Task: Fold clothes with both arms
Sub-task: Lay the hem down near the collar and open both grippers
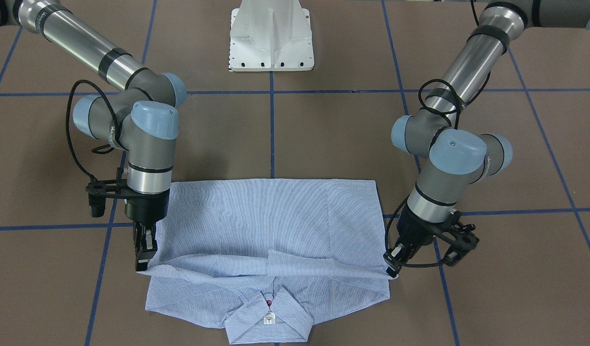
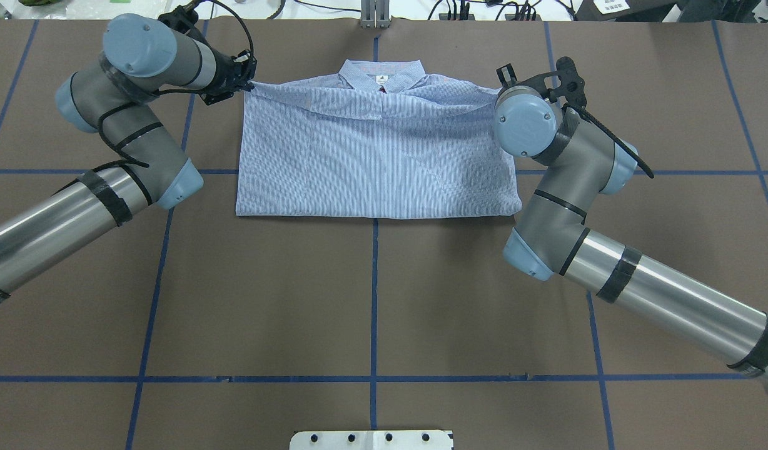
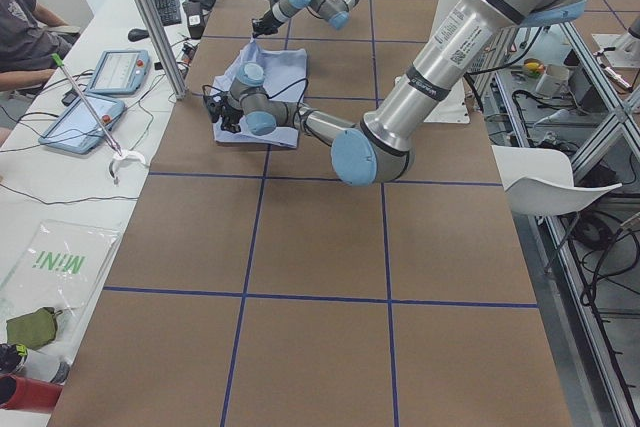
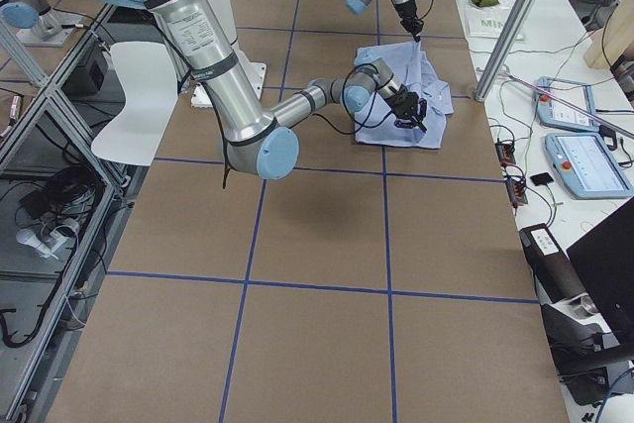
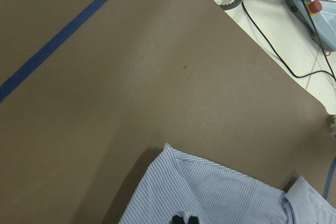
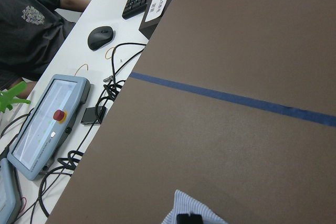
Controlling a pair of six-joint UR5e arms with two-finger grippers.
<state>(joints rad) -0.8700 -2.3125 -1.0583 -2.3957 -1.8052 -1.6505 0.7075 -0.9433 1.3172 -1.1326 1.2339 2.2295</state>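
Shirt [image 2: 378,156] halved; 10 o'clock corner clamped by left end effector [image 2: 251,85], 2 o'clock by right end effector [image 1: 144,261]; release, further folds judged pending.

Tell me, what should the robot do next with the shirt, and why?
Probably open both tools and let go: the left tool and right tool each pinch a corner of the shirt, whose bottom half already lies folded up near the collar.
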